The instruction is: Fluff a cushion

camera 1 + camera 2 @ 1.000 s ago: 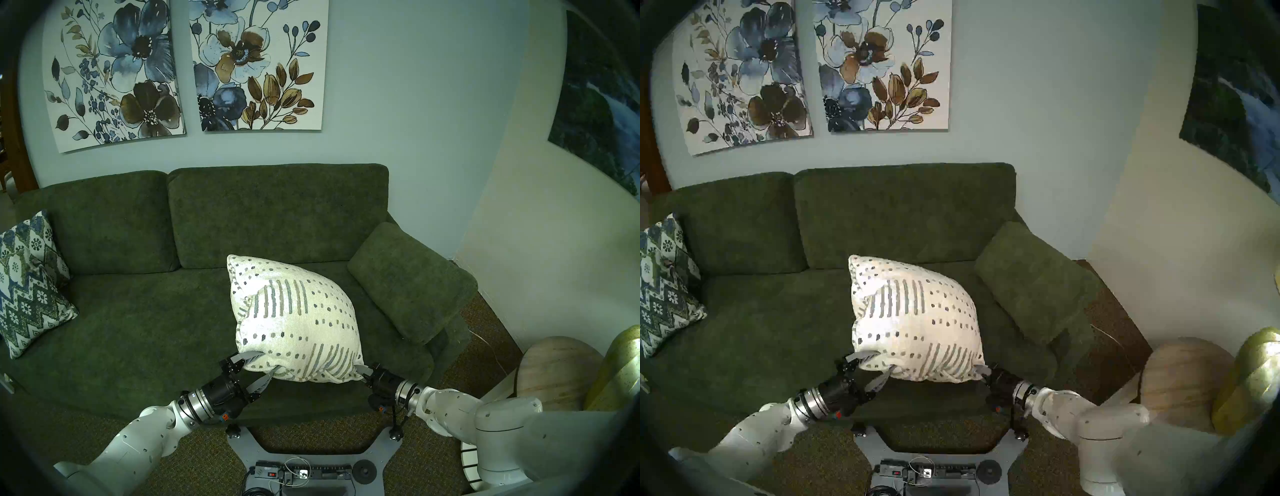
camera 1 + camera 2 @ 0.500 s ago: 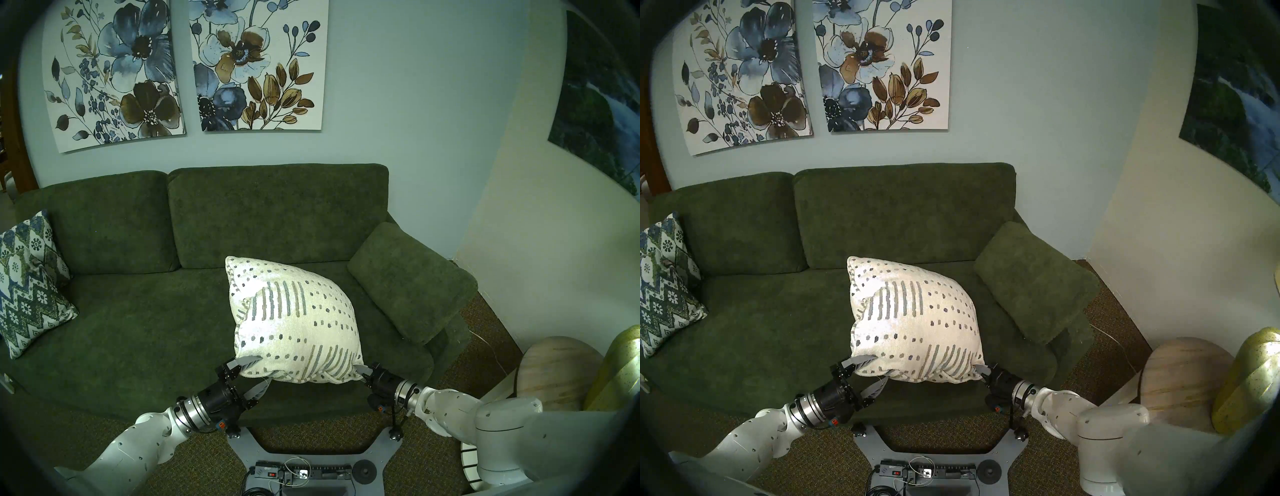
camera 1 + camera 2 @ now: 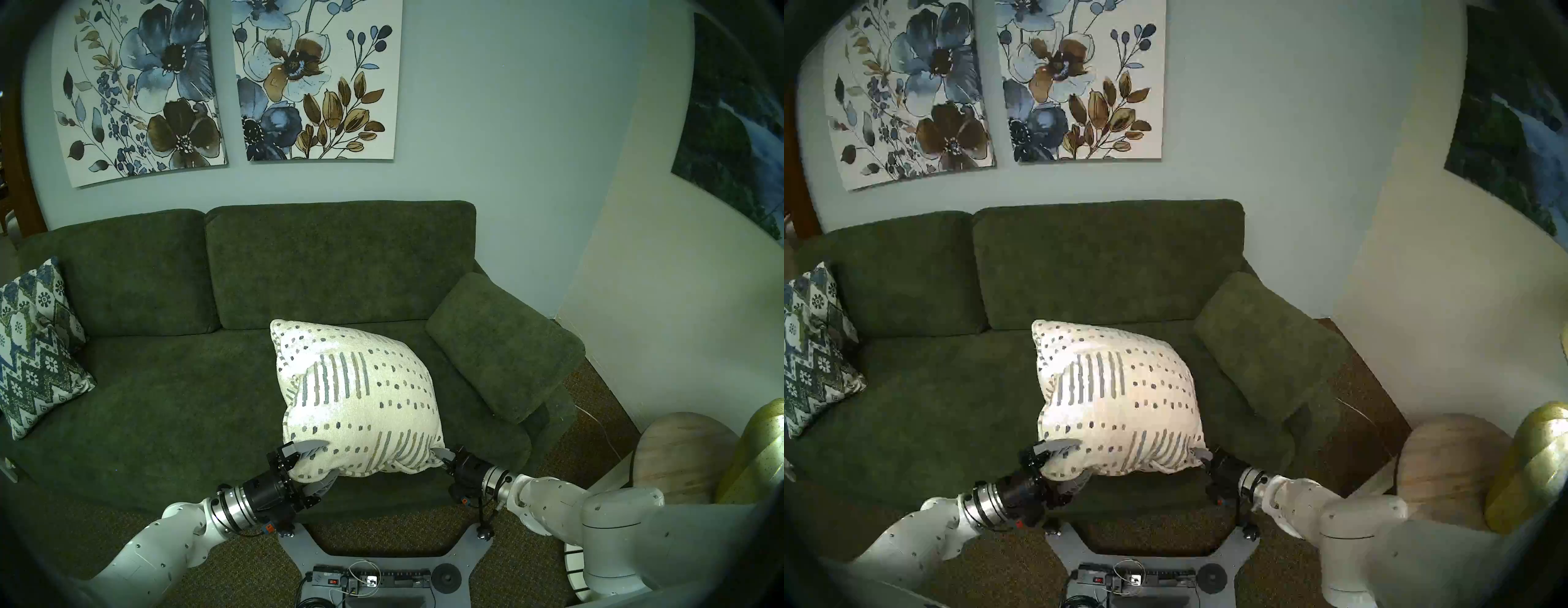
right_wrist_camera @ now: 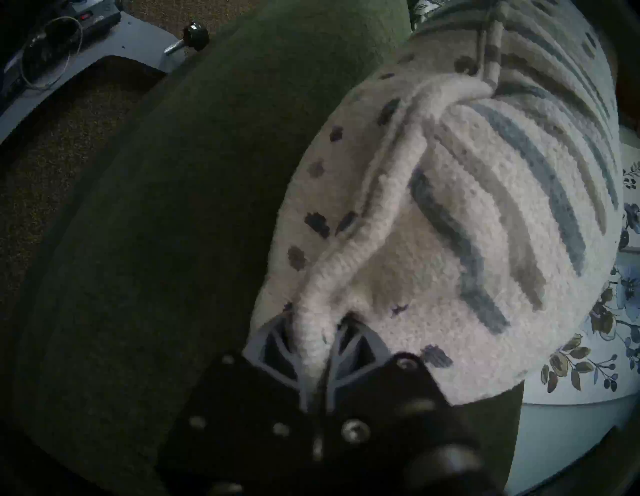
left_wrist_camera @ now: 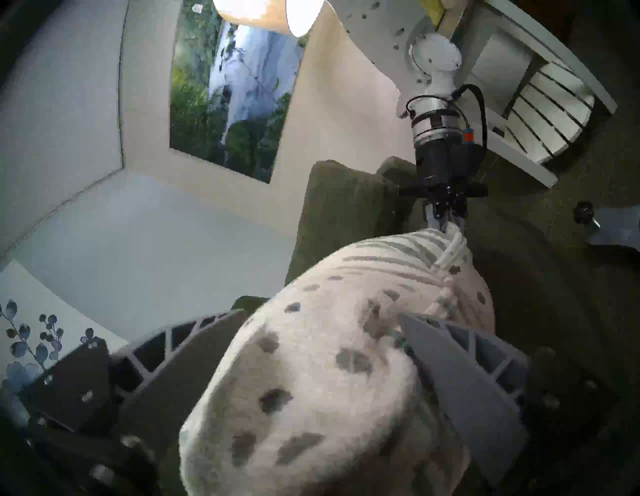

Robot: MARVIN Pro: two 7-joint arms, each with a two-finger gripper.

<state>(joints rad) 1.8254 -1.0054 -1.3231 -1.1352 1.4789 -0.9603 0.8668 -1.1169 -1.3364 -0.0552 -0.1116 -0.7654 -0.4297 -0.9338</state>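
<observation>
At the centre of the frame, above the seat of the dark green sofa [image 3: 169, 403], the cream-white cushion [image 3: 360, 395] with grey-blue and olive dashes hangs tilted between two robot arms. Its upper-left corner has sunk a little and swung toward the frame's left since a second ago, and its lower-left corner now sits deeper between the fingers of the left gripper [image 3: 316, 467], which has risen and pushed in under it. Those fingers stand wide apart, one lying on the top face, one beneath, bracketing the bulging corner. The right gripper [image 3: 443, 455] has not moved: its fingers are clamped together on the piped lower-right corner. The shift reads as one stroke of the plumping, the filling being squeezed toward the middle; more strokes look likely before the cushion is set down. A zigzag-patterned pillow [image 3: 38, 348] rests at the sofa's left end. No containers appear in any view.
</observation>
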